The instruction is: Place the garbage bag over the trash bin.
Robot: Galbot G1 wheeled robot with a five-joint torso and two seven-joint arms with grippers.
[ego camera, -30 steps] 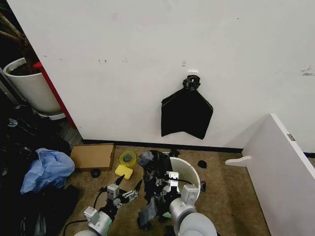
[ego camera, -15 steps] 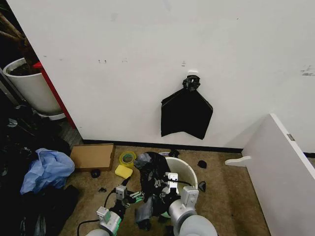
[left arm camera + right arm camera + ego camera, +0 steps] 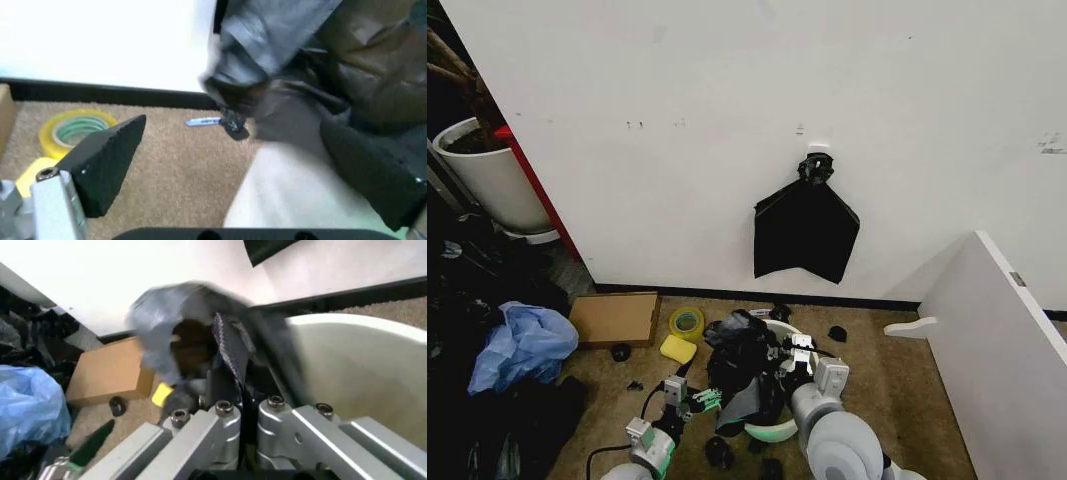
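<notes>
Black crinkled plastic, the garbage bag [image 3: 742, 365], is bunched over the near-left side of the trash bin [image 3: 779, 432], which stands upright on the carpet below the wall. Right claw [image 3: 789, 352] reaches in from the lower right over the rim, fingers clenched on a fold of bag. Left claw [image 3: 699, 400] sits low beside the bag, spread wide, one finger [image 3: 107, 165] over bare carpet, the other against the bin. Bag hides most of the bin's rim; its folds blur in the wrist views.
</notes>
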